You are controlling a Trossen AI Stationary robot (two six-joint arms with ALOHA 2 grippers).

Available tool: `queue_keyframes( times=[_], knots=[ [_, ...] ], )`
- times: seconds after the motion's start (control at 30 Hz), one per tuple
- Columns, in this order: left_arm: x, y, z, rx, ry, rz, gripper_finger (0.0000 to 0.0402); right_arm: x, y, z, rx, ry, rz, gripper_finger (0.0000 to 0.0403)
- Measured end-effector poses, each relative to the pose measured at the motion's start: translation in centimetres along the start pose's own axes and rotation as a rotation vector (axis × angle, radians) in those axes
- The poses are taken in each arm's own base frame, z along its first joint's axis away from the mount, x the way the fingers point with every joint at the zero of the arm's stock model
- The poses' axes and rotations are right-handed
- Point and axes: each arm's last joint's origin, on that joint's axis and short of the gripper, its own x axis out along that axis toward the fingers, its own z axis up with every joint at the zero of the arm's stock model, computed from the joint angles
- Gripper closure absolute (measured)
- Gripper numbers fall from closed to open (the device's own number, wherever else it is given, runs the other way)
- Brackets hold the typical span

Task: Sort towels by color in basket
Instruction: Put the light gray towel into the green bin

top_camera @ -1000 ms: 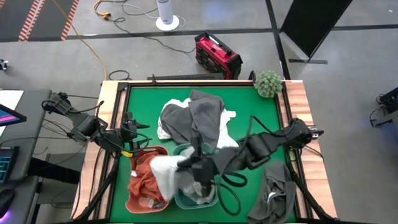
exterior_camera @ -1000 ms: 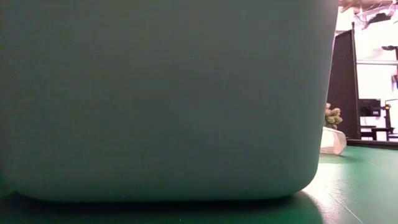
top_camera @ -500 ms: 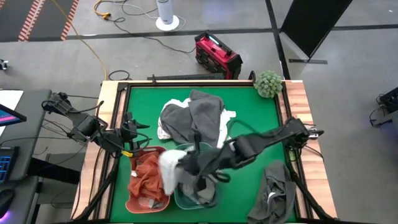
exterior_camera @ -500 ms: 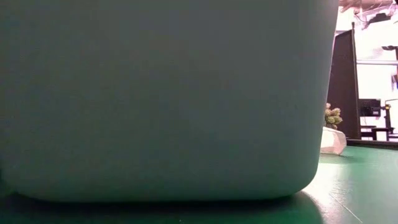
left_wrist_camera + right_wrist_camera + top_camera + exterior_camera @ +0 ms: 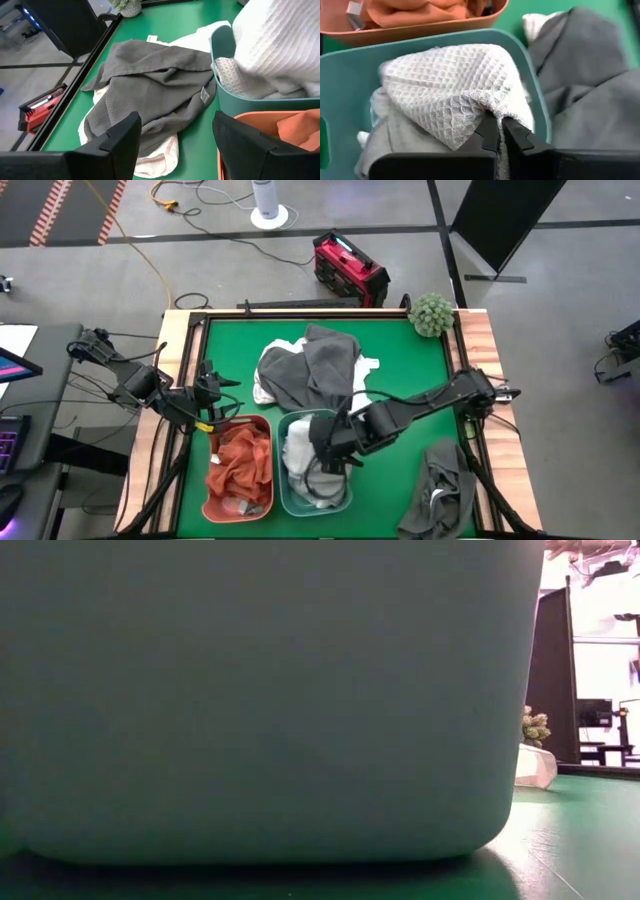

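My right gripper (image 5: 499,134) is hanging over the teal basket (image 5: 345,498) near the front of the green bench (image 5: 410,375), its fingers (image 5: 517,137) pressed together and pinching a fold of a light waffle-weave towel (image 5: 445,90). That towel is draping down into the teal basket, lying on top of other pale and grey cloth already inside it. Just beside the teal basket, on its left, the orange basket (image 5: 262,508) is holding rust-orange towels (image 5: 240,465).

Behind the two baskets, a heap of dark grey towels (image 5: 315,370) is sprawling across the middle of the bench over a white one (image 5: 368,367) whose edges are peeking out. Another grey towel (image 5: 440,490) is lying crumpled at the bench's front right corner, spilling toward the edge.

My left gripper (image 5: 175,142) is waiting at the left side of the bench, its fingers (image 5: 120,140) spread apart and holding nothing, pointing toward the grey heap. A round green potted plant (image 5: 432,313) is sitting at the far right corner.
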Motion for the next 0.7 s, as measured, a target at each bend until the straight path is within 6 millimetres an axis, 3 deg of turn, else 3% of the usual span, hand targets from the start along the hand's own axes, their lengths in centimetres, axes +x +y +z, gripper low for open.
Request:
queue_keyframes(
  times=[0.17, 0.47, 0.7],
  knots=[
    [0.0, 0.0, 0.1, -0.016, -0.006, -0.001, 0.0166, 2.4, -0.4, 0.4, 0.047, -0.011, 0.168, 0.0373],
    [0.0, 0.0, 0.0, -0.014, 0.0, -0.005, 0.0166, 8.4, -0.9, -1.7, 0.05, -0.078, 0.19, 0.0371],
    [0.0, 0.0, 0.0, -0.014, -0.001, -0.005, 0.0166, 10.4, -0.1, -3.2, 0.029, -0.134, 0.212, 0.0344]
  ],
)
